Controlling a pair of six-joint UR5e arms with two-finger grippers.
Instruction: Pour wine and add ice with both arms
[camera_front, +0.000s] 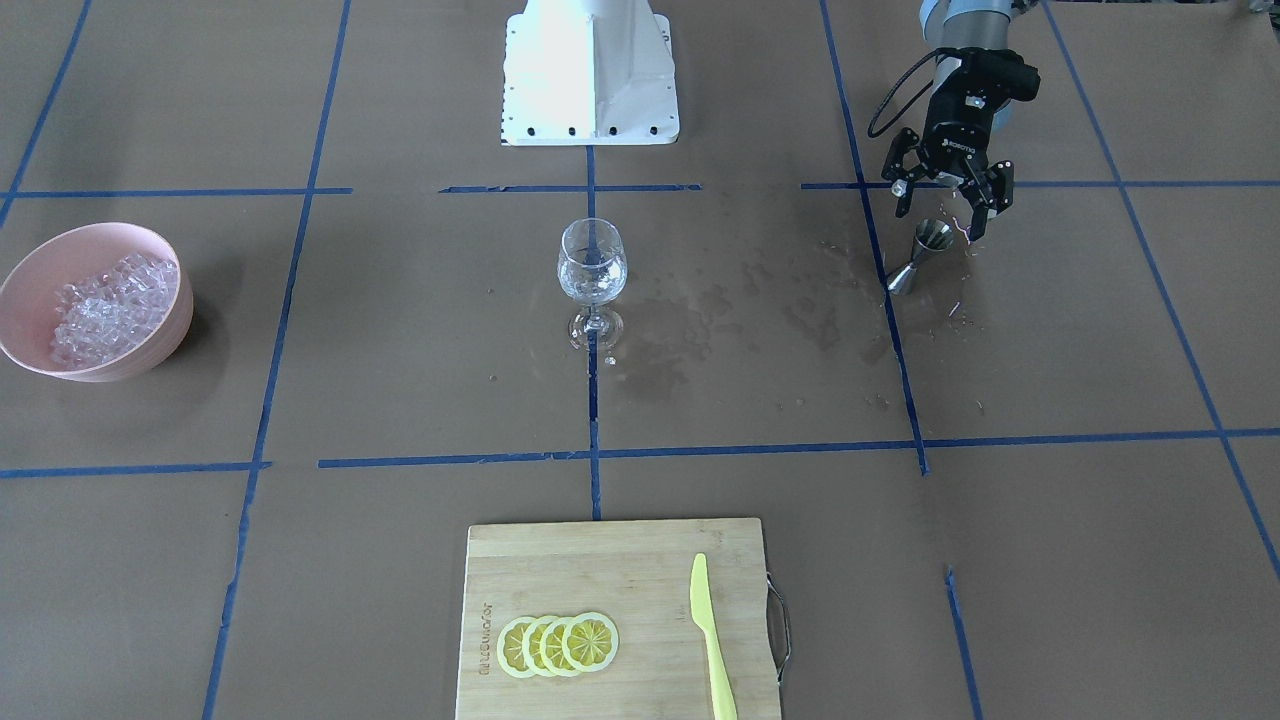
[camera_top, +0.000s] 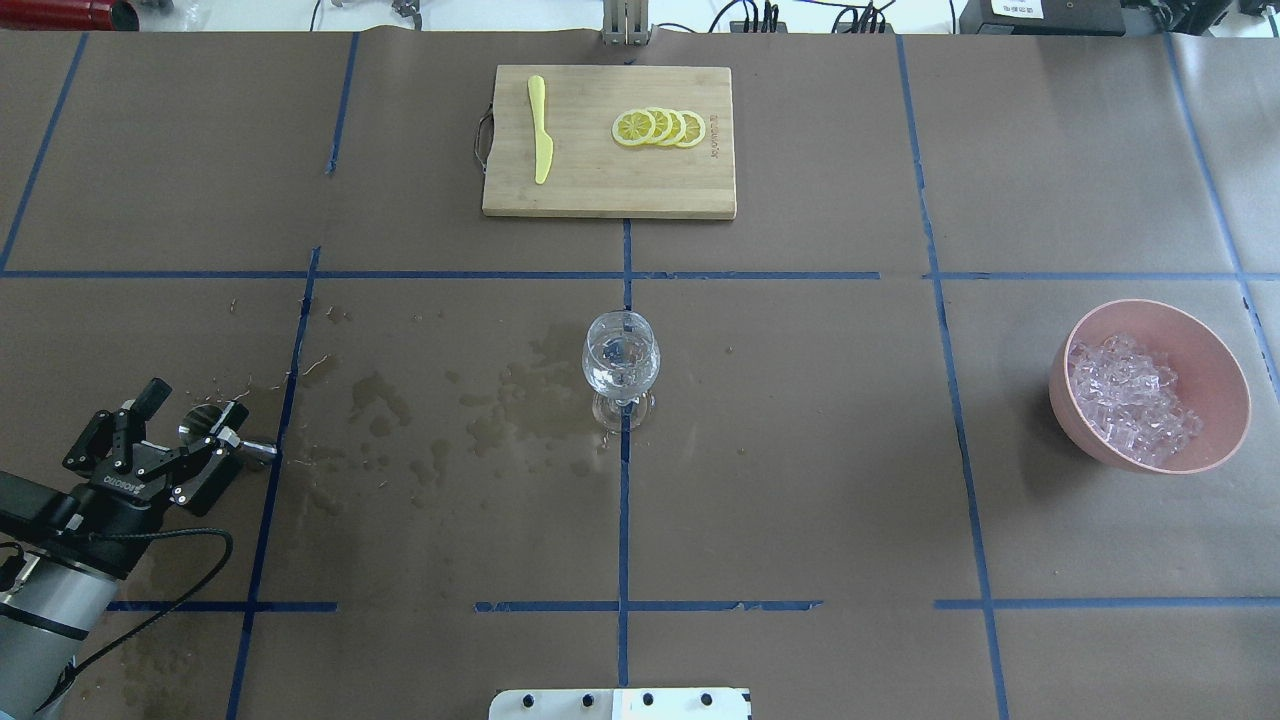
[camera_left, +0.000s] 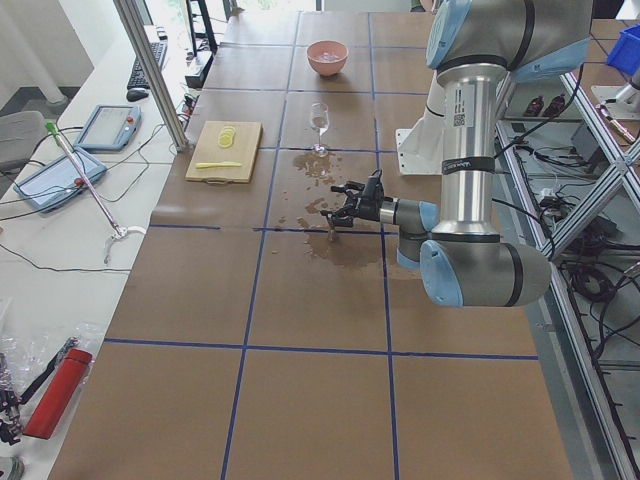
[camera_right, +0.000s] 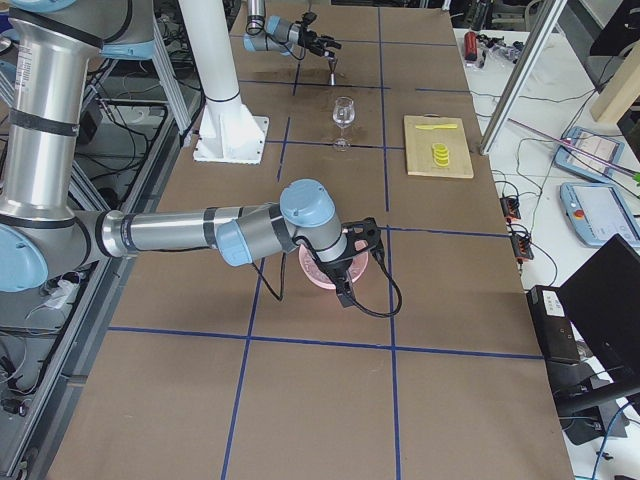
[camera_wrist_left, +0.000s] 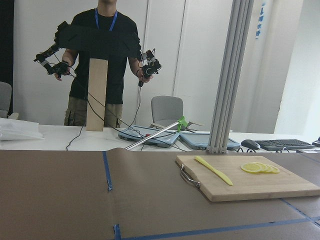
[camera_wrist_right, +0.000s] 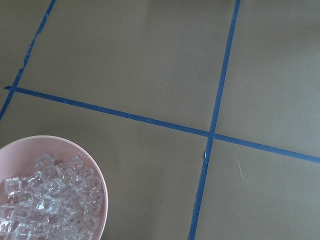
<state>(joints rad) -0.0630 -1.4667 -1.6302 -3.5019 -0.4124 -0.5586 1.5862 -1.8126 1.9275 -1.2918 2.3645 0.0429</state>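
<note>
Far left of the overhead view: left hand (camera_front: 942, 215), fingers spread wide, pinching nothing. Poised just over a steel jigger (camera_front: 918, 258) standing upright on the tabletop (camera_top: 800, 500). From the front, fingertips on either side of the rim and slightly above it, contact not clear. From overhead, jigger half hidden behind the fingers. Left arm (camera_top: 45, 610) cut off by the lower left corner.

Next along, wet patches (camera_top: 400, 420) darkening the brown paper between jigger and centre.

At the centre, on a blue tape line, a stemmed wine glass (camera_top: 621, 370), upright, well apart from both hands. Inside, a little wine (camera_front: 592, 285), clear and hard to separate from the glass itself. Beyond it, at the far edge, a bamboo cutting board (camera_top: 600, 185) carrying a yellow knife (camera_top: 541, 140) and four overlapping lemon slices (camera_top: 660, 127).

At the right, a pink bowl (camera_top: 1218, 370) holding the ice (camera_top: 1130, 400), a glassy heap filling much of it.

Right hand (camera_right: 345, 278) seen only from the side camera at the robot's right, pointing down over the bowl and covering most of it there. Fingers spread wide. In the right wrist view, only a part of the bowl and ice at the lower left corner, the rest cut off.
</note>
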